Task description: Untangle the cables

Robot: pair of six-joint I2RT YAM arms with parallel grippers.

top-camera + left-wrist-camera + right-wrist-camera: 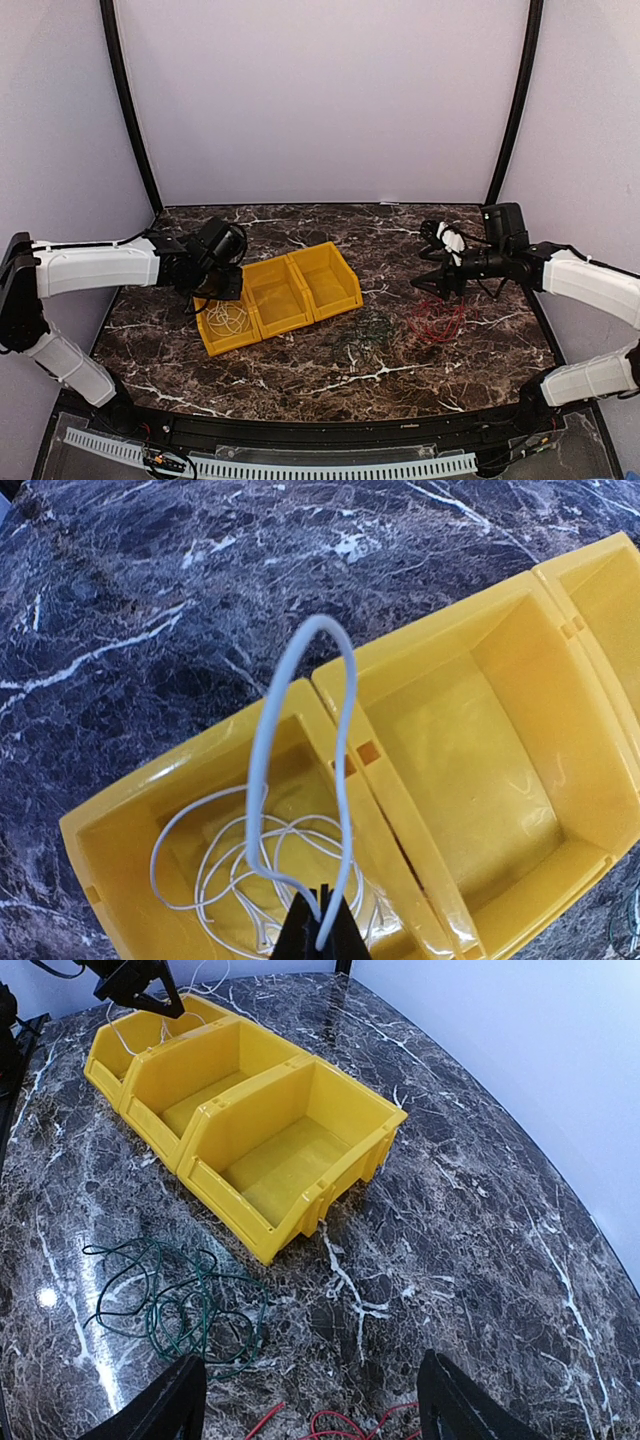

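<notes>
So the left gripper (322,928) pinches the white cable (262,745) over the leftmost bin (110,825), probably to keep it separate, while the right gripper (310,1405) hangs with jaws spread above the red cable (437,320).

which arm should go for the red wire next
Right. Its jaws stand open just above the thin red wire coil; the left arm's jaws are shut on the thin white wire over the end yellow plastic bin.
</notes>
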